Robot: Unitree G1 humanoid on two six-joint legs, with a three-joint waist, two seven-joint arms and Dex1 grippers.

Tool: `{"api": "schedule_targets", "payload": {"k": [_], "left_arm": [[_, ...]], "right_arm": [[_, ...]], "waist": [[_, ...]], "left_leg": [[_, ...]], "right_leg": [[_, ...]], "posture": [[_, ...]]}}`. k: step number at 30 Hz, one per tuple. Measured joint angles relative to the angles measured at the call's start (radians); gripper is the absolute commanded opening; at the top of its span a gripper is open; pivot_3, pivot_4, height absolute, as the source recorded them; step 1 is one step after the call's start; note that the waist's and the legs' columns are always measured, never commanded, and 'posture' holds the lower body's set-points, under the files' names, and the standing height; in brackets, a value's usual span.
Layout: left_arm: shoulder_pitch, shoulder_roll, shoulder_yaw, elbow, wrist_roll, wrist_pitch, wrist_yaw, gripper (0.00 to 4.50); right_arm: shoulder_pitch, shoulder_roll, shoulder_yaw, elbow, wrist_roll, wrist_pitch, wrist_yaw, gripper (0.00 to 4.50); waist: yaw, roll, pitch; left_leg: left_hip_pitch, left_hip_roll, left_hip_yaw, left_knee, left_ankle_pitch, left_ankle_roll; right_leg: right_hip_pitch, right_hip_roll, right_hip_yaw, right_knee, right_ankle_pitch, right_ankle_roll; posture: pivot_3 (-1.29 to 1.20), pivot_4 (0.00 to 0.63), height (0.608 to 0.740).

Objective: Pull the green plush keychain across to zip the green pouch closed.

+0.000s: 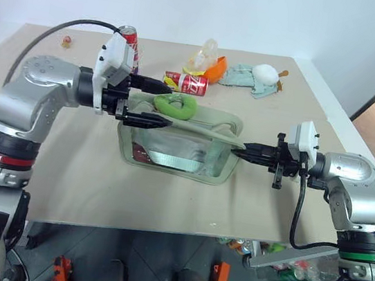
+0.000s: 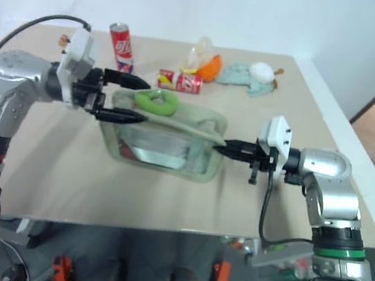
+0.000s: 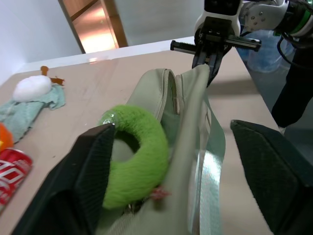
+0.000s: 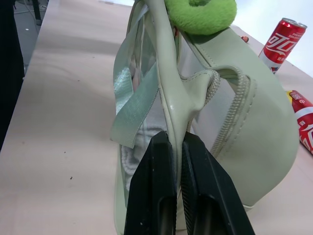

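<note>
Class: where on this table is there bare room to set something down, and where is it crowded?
Bare: the table between the green pouch and the near edge, plus its far left corner. Crowded: the far middle, with two red cans, an orange thing and teal cloth.

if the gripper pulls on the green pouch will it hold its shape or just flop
Probably flops: the green pouch bunches where the right gripper pinches its edge, and its top sags under the green plush keychain. Likely light, so it may slide across the table unless held.
</note>
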State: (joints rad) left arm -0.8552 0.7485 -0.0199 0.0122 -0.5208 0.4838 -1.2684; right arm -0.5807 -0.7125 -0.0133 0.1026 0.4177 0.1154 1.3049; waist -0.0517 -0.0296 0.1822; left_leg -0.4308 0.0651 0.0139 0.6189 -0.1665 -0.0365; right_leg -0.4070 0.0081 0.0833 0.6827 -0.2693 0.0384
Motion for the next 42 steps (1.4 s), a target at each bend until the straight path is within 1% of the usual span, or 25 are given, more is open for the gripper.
{"api": "schedule_targets", "payload": {"k": [4, 7, 9, 11, 13, 15, 18, 20, 21, 22, 25, 26, 28, 29, 30, 31, 32, 36, 37, 38, 41, 42], "left_arm": [[0.117, 0.066, 0.092, -0.071, -0.013, 0.047, 0.051, 3.78], [0.235, 0.089, 0.182, -0.138, -0.032, 0.080, 0.127, 3.78], [0.293, 0.090, 0.221, -0.159, -0.028, 0.078, 0.168, 3.78], [0.389, 0.072, 0.271, -0.180, -0.017, 0.065, 0.244, 3.78], [0.439, 0.040, 0.279, -0.191, -0.008, 0.060, 0.291, 3.78], [0.471, 0.006, 0.276, -0.208, -0.007, 0.055, 0.328, 3.78], [0.476, -0.040, 0.262, -0.218, -0.008, 0.032, 0.358, 3.78], [0.476, -0.065, 0.257, -0.218, -0.008, 0.021, 0.369, 3.28], [0.476, -0.068, 0.250, -0.217, -0.008, 0.017, 0.370, 2.91], [0.476, -0.073, 0.245, -0.216, -0.007, 0.013, 0.370, 2.69], [0.476, -0.084, 0.222, -0.207, -0.005, -0.006, 0.367, 1.73], [0.476, -0.089, 0.216, -0.204, -0.005, -0.006, 0.367, 1.35], [0.476, -0.093, 0.213, -0.199, -0.007, -0.007, 0.366, 0.66], [0.476, -0.093, 0.213, -0.198, -0.007, -0.007, 0.366, 0.27], [0.476, -0.093, 0.212, -0.198, -0.009, -0.007, 0.365, 0.01], [0.475, -0.093, 0.212, -0.198, -0.009, -0.007, 0.365, 0.00], [0.475, -0.093, 0.212, -0.198, -0.009, -0.007, 0.364, 0.00], [0.475, -0.093, 0.210, -0.198, -0.011, -0.006, 0.363, 0.00], [0.475, -0.093, 0.210, -0.199, -0.011, -0.006, 0.363, 0.00], [0.475, -0.093, 0.209, -0.199, -0.011, -0.006, 0.363, 0.00], [0.475, -0.093, 0.207, -0.199, -0.017, -0.004, 0.359, 0.00], [0.474, -0.093, 0.205, -0.200, -0.020, -0.004, 0.358, 0.00]], "right_arm": [[-0.015, 0.006, 0.006, 0.021, -0.002, -0.009, 0.002, 0.00], [-0.024, 0.010, 0.009, 0.035, -0.005, -0.018, 0.004, 0.00], [-0.027, 0.013, 0.011, 0.041, -0.007, -0.020, 0.005, 0.00], [-0.028, 0.014, 0.011, 0.047, -0.009, -0.023, 0.007, 0.00], [-0.030, 0.014, 0.010, 0.051, -0.010, -0.027, 0.007, 0.00], [-0.030, 0.014, 0.010, 0.052, -0.011, -0.029, 0.008, 0.00], [-0.030, 0.014, 0.012, 0.052, -0.011, -0.030, 0.011, 0.00], [-0.030, 0.014, 0.012, 0.052, -0.011, -0.030, 0.018, 0.00], [-0.030, 0.014, 0.012, 0.052, -0.011, -0.030, 0.020, 0.00], [-0.030, 0.014, 0.012, 0.052, -0.011, -0.030, 0.021, 0.00], [-0.030, 0.013, 0.012, 0.052, -0.011, -0.029, 0.021, 0.00], [-0.030, 0.012, 0.012, 0.052, -0.011, -0.027, 0.021, 0.00], [-0.030, 0.012, 0.011, 0.047, -0.008, -0.005, 0.017, 0.00], [-0.030, 0.008, 0.011, 0.039, 0.006, 0.037, 0.013, 0.00], [-0.036, 0.003, 0.011, 0.030, 0.016, 0.085, 0.006, 0.00], [-0.038, 0.001, 0.011, 0.027, 0.019, 0.096, 0.005, 0.69], [-0.038, -0.005, 0.011, 0.018, 0.022, 0.118, 0.005, 0.84], [-0.053, -0.016, 0.009, -0.016, 0.037, 0.178, -0.004, 2.26], [-0.073, -0.016, 0.002, -0.020, 0.057, 0.222, -0.019, 2.76], [-0.082, -0.016, -0.001, -0.022, 0.064, 0.235, -0.025, 2.89], [-0.202, -0.021, -0.033, -0.024, 0.141, 0.391, -0.069, 4.01], [-0.241, -0.023, -0.042, -0.028, 0.156, 0.421, -0.082, 4.28]], "waist": [[0.000, 0.000, 0.000], [0.001, 0.000, 0.000], [0.000, 0.000, 0.000], [0.000, 0.000, 0.000], [0.004, 0.000, 0.000], [0.004, 0.000, 0.000], [0.004, 0.000, 0.000], [0.003, 0.000, 0.000], [0.003, 0.000, 0.000], [0.003, 0.000, 0.000], [0.003, 0.000, 0.000], [0.003, 0.000, 0.000], [0.003, 0.000, 0.000], [0.003, 0.000, 0.000], [0.003, 0.000, 0.000], [0.003, 0.000, 0.000], [0.004, 0.000, 0.000], [0.004, 0.000, 0.000], [0.004, 0.000, 0.000], [0.004, 0.000, 0.000], [0.004, 0.000, 0.000], [0.004, 0.000, 0.000]], "left_leg": [[0.000, 0.001, -0.001, 0.000, 0.000, 0.000], [0.001, 0.001, 0.000, 0.000, 0.000, 0.000], [0.001, 0.001, 0.001, 0.000, 0.000, 0.000], [0.002, 0.002, 0.001, 0.000, 0.000, 0.000], [0.002, 0.002, 0.001, 0.000, 0.000, 0.000], [0.002, 0.002, 0.001, 0.000, 0.000, 0.000], [0.002, 0.002, 0.001, 0.001, 0.001, 0.000], [0.002, 0.002, 0.001, 0.000, 0.001, 0.000], [0.002, 0.002, 0.001, 0.000, 0.001, 0.000], [0.002, 0.002, 0.001, 0.000, 0.001, 0.000], [0.002, 0.002, 0.001, 0.000, 0.001, 0.000], [0.002, 0.002, 0.001, 0.000, 0.001, 0.000], [0.002, 0.002, 0.001, 0.000, 0.001, 0.000], [0.002, 0.002, 0.001, 0.000, 0.001, 0.000], [0.002, 0.002, 0.001, 0.000, 0.001, 0.000], [0.002, 0.002, 0.001, 0.000, 0.001, 0.000], [0.002, 0.002, 0.001, 0.000, 0.001, 0.000], [0.002, 0.002, 0.001, 0.000, 0.001, 0.000], [0.002, 0.002, 0.002, 0.000, 0.001, 0.000], [0.002, 0.002, 0.002, 0.000, 0.001, 0.000], [0.002, 0.002, 0.002, 0.000, 0.001, 0.000], [0.002, 0.002, 0.001, 0.000, 0.001, 0.000]], "right_leg": [[0.000, 0.001, -0.001, 0.001, 0.000, -0.001], [0.000, 0.000, -0.001, 0.001, 0.000, -0.001], [0.000, 0.000, 0.000, 0.001, 0.000, -0.001], [0.001, 0.000, 0.000, 0.001, 0.001, -0.001], [0.001, 0.000, 0.000, 0.001, 0.001, -0.002], [0.001, 0.000, 0.000, 0.001, 0.001, -0.001], [0.001, 0.001, 0.000, 0.001, 0.002, -0.001], [0.001, 0.001, 0.001, 0.001, 0.002, -0.002], [0.001, 0.001, 0.001, 0.001, 0.002, -0.002], [0.001, 0.001, 0.001, 0.001, 0.002, -0.002], [0.001, 0.001, 0.001, 0.001, 0.002, -0.002], [0.001, 0.001, 0.001, 0.001, 0.002, -0.002], [0.001, 0.001, 0.001, 0.001, 0.002, -0.002], [0.001, 0.001, 0.001, 0.001, 0.002, -0.002], [0.001, 0.001, 0.001, 0.001, 0.002, -0.002], [0.001, 0.001, 0.001, 0.001, 0.002, -0.002], [0.001, 0.001, 0.001, 0.001, 0.002, -0.002], [0.001, 0.001, 0.001, 0.001, 0.002, -0.001], [0.000, 0.001, 0.001, 0.001, 0.002, -0.001], [0.000, 0.001, 0.001, 0.001, 0.002, -0.001], [0.000, 0.001, 0.001, 0.001, 0.003, -0.002], [0.000, 0.001, 0.001, 0.001, 0.002, -0.002]], "posture": [[0.00, 0.150, 0.740], [0.00, 0.150, 0.740], [0.00, 0.150, 0.740], [0.00, 0.150, 0.740], [0.00, 0.150, 0.740], [0.00, 0.150, 0.740], [0.00, 0.150, 0.740], [0.00, 0.150, 0.740], [0.00, 0.150, 0.740], [0.00, 0.150, 0.740], [0.00, 0.150, 0.740], [0.00, 0.150, 0.740], [0.00, 0.150, 0.740], [0.00, 0.150, 0.740], [0.00, 0.150, 0.740], [0.00, 0.150, 0.740], [0.00, 0.150, 0.740], [0.00, 0.150, 0.740], [0.00, 0.150, 0.740], [0.00, 0.150, 0.740], [0.00, 0.150, 0.740], [0.00, 0.150, 0.740]]}}
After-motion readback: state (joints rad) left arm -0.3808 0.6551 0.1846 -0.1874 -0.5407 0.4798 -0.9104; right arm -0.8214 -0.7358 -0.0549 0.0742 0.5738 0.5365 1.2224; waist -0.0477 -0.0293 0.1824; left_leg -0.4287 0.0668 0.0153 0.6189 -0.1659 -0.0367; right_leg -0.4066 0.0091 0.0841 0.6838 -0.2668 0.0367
